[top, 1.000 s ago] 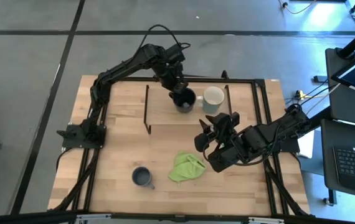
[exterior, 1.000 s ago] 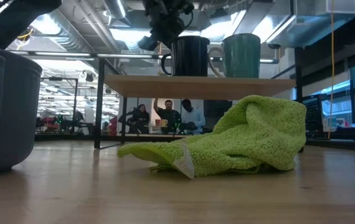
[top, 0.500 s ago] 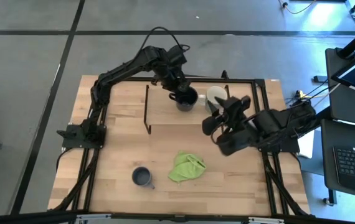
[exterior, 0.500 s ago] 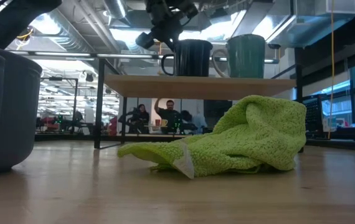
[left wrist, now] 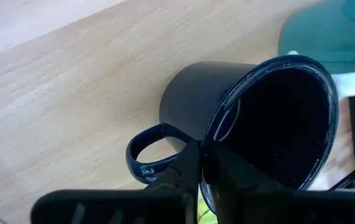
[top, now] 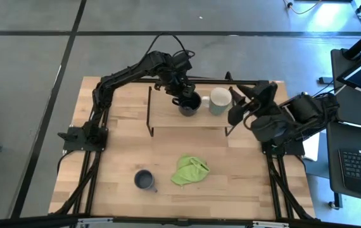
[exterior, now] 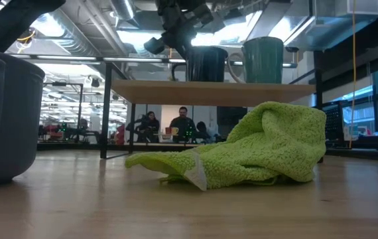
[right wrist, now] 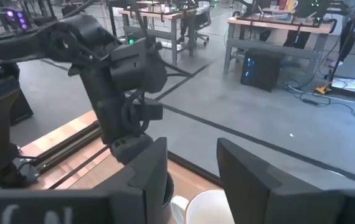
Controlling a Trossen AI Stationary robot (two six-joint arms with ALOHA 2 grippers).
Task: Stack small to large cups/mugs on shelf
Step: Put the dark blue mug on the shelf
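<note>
On the low wooden shelf [top: 168, 114] at the far side of the bench [top: 111, 171], the left gripper [top: 182, 99] pinches the rim of the black mug [top: 189, 104], its jaws closed one inside and one outside the wall close to the handle, as the left wrist view shows plainly. The teal-green mug [top: 218, 101] stands just beside it on the same board, handle turned toward the black one, while the small grey-blue mug [top: 144, 180] sits well apart on the bench near the front edge, with a crumpled lime-green cloth [top: 189, 170] lying near it. The right gripper [right wrist: 190, 168] hovers above the right end of the shelf over the teal-green mug, jaws spread and holding nothing. The mugs look rigid, glazed and probably slick, heavy enough to swing in a thin rim pinch and likely to chip if knocked together, so the rim wall beside the handle seems the surest place to take hold; whether the black mug's base rests fully on the board is hard to tell from the low view. The count: three mugs, two on the shelf and one on the bench; one shelf; one cloth; two arms. In the room beyond, several people sit at distant desks.
</note>
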